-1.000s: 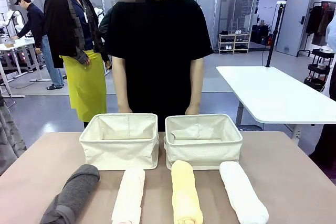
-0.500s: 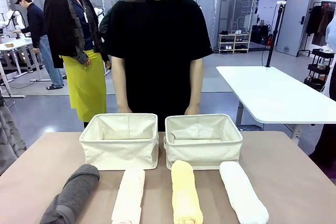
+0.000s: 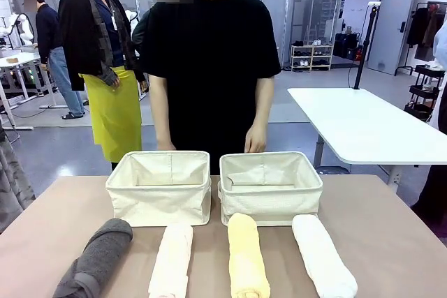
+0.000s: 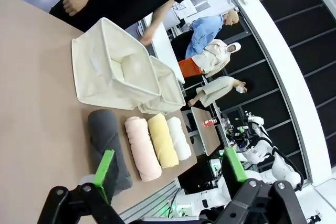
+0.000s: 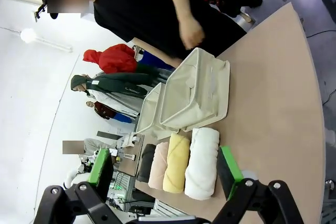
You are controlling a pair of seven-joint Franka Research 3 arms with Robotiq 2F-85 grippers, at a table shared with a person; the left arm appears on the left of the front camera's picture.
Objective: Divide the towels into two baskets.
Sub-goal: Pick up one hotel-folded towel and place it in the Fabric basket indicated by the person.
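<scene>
Right, front cam first: four rolled terry towels lie in a row at the near edge of the table (image 3: 391, 242), lengthwise approx 12-to-6. From 9 to 3: dark grey towel (image 3: 98, 259), far end leaning to 1; cream-peach towel (image 3: 172, 259); pale yellow towel (image 3: 247, 256); white towel (image 3: 321, 256), far end leaning to 11. All have a looped, fluffy nap. At 12 of the row stand two matching cream canvas bins, left basket (image 3: 158, 197) and right basket (image 3: 271, 200), side by side w/ soft walls and rolled rims. The yellow roll's far end touches the right basket's front wall. A person (image 3: 209, 68) in a black tee stands at 12 behind them, one hand (image 3: 255, 141) just over the right basket's far rim.

Left wrist cam: my left gripper (image 4: 169, 167) is released, green pads spread wide, nothing btwn them. The grey roll lies just past my 9-side pad, the other three beside it toward 3, baskets at 11.

Right wrist cam: my right gripper (image 5: 165, 166) is likewise released, holding nothing. The white roll is nearest, the row runs off to 9, baskets at 12.
</scene>
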